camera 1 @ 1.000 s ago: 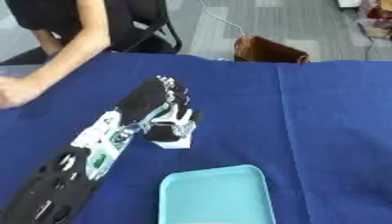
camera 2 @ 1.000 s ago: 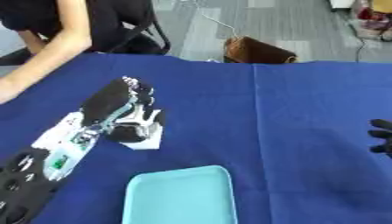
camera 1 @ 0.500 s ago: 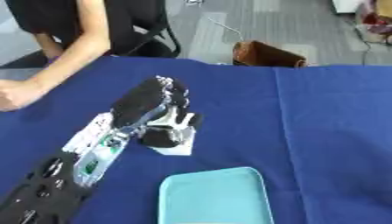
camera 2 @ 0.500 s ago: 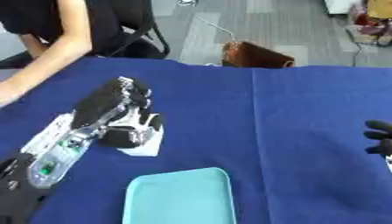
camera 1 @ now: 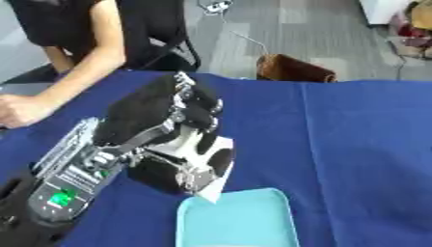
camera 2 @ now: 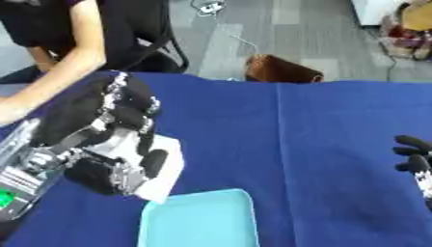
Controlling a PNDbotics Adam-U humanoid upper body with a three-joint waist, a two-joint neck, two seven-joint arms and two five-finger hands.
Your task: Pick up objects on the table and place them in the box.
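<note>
Left eye view — left hand (camera 1: 168, 140) clenched around a white object (camera 1: 221, 166), its corner pointing down toward the tray (camera 1: 236, 224).

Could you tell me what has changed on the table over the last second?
The left robot hand, closed round the white object, has carried it nearer the light blue box, its corner now at the rim. The right robot hand stays idle at the right edge.
</note>
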